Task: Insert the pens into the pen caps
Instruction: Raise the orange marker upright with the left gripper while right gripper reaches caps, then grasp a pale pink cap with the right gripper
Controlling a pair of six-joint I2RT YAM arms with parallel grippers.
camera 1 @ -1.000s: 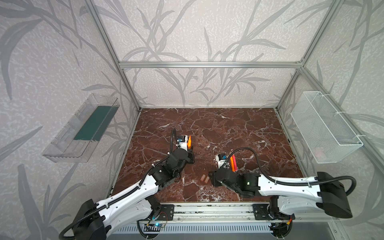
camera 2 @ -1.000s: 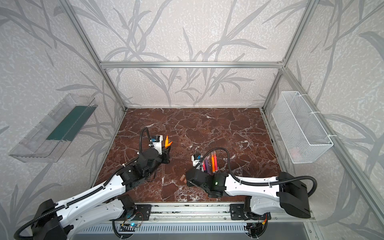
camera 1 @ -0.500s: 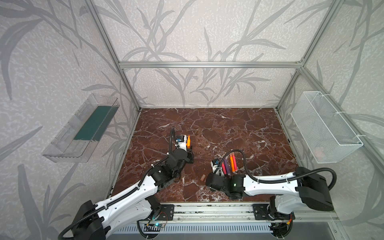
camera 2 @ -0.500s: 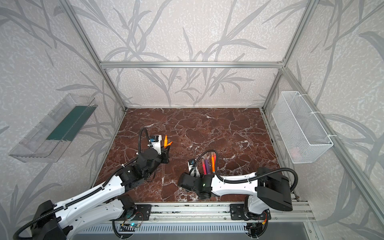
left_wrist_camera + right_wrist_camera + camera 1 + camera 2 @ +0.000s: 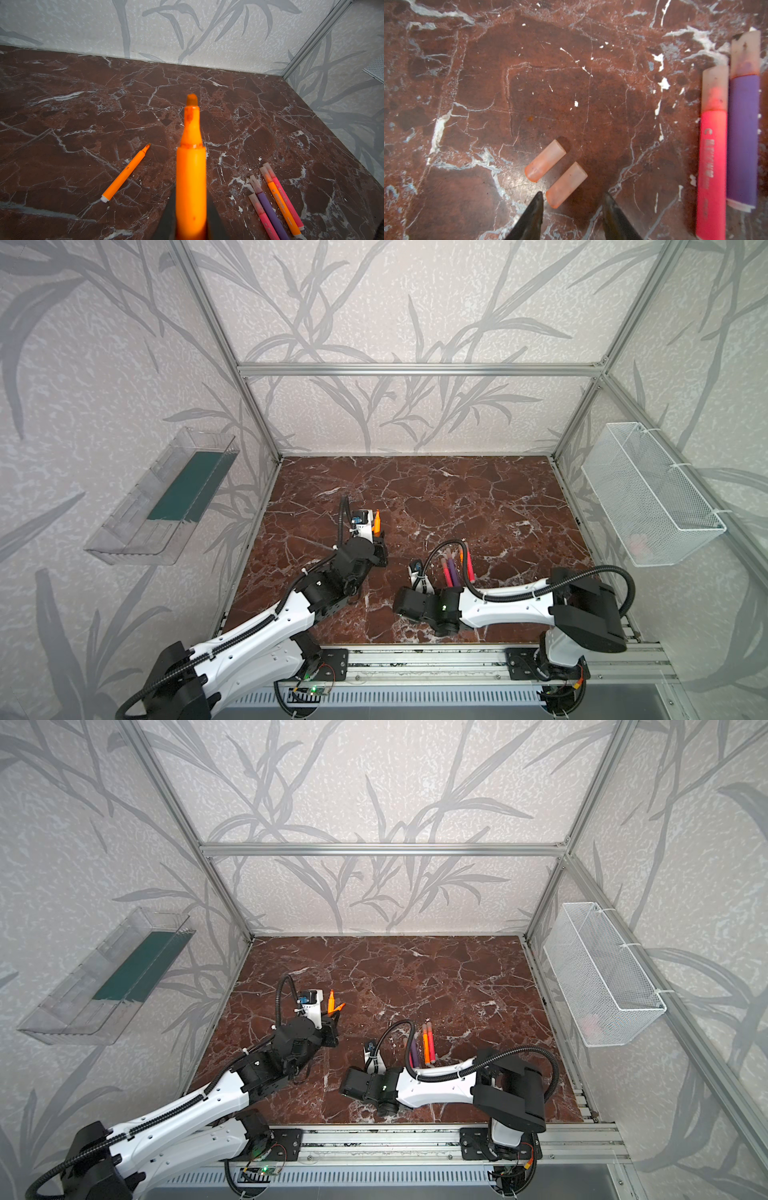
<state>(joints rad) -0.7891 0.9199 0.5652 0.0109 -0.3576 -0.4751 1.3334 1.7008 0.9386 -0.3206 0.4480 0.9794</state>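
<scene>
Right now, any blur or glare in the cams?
Left wrist view: the held orange pen is soft close to the lens, the orange pen lying beyond it is sharp. Right wrist view: both loose caps are crisp, the pink pen at the frame edge is sharp too, a pale sheen sits on the marble beside the caps. Both top views: even light, no glare.

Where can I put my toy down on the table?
Bare: the back half of the marble table, from the back wall to the held orange pen, and the strip between the capped pens and the right wall. Crowded: the front middle, with two caps at the right end effector, and the loose orange pen by the left end effector.
</scene>
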